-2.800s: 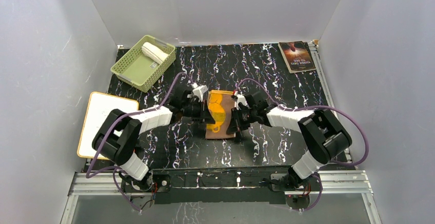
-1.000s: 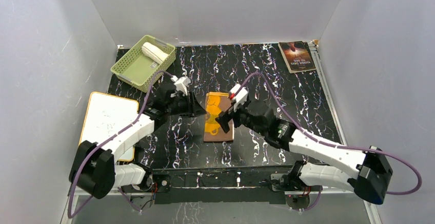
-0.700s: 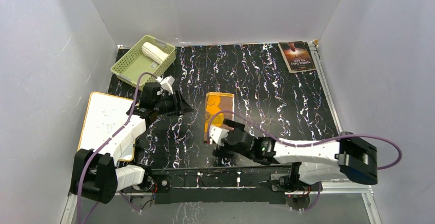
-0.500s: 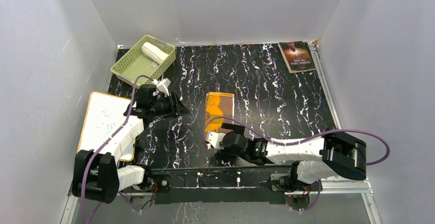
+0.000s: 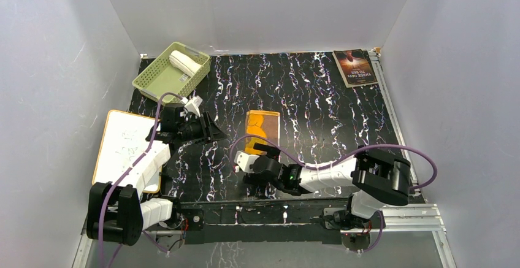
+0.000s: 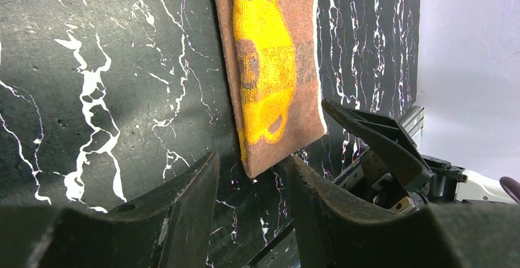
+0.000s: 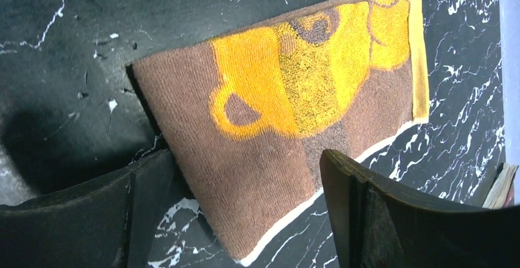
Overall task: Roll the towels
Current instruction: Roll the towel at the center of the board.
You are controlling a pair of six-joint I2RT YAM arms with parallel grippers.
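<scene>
Count: 2 towels, 2 grippers, 1 basket, 1 board, 1 book, all on the black marbled worktop (image 5: 343, 127).

Near edge: right gripper (image 5: 257, 156) is low at centre and points left. Its jaws are spread wide and hold nothing. The near end of the yellow towel (image 5: 262, 132) lies just ahead of it.

Right wrist view: the yellow towel (image 7: 294, 114) lies flat, brown with a yellow cup pattern. Its near short end sits between the two fingers of the right gripper (image 7: 239, 157). Whether a finger touches the cloth, I cannot tell. The top view shows the cup pattern only as blotches.

Mid worktop: the yellow towel is an unrolled narrow strip, its long side running near to far. Left gripper (image 5: 211, 132) is level with it on the left, pointing at it but well apart. Its jaws are part-way apart with nothing between them.

Left wrist view: left gripper (image 6: 251, 157) frames the near corner of the yellow towel (image 6: 270, 65). One black finger (image 6: 380, 142) of the right gripper shows just past that corner. The top view does not show how narrow the left gap is.

Left edge: white board (image 5: 126, 148), partly under the left arm.

Far left, top view only: green basket (image 5: 160, 83) with the white towel (image 5: 184, 62) inside, already rolled.

Far right corner: book (image 5: 354, 67), lying flat.
</scene>
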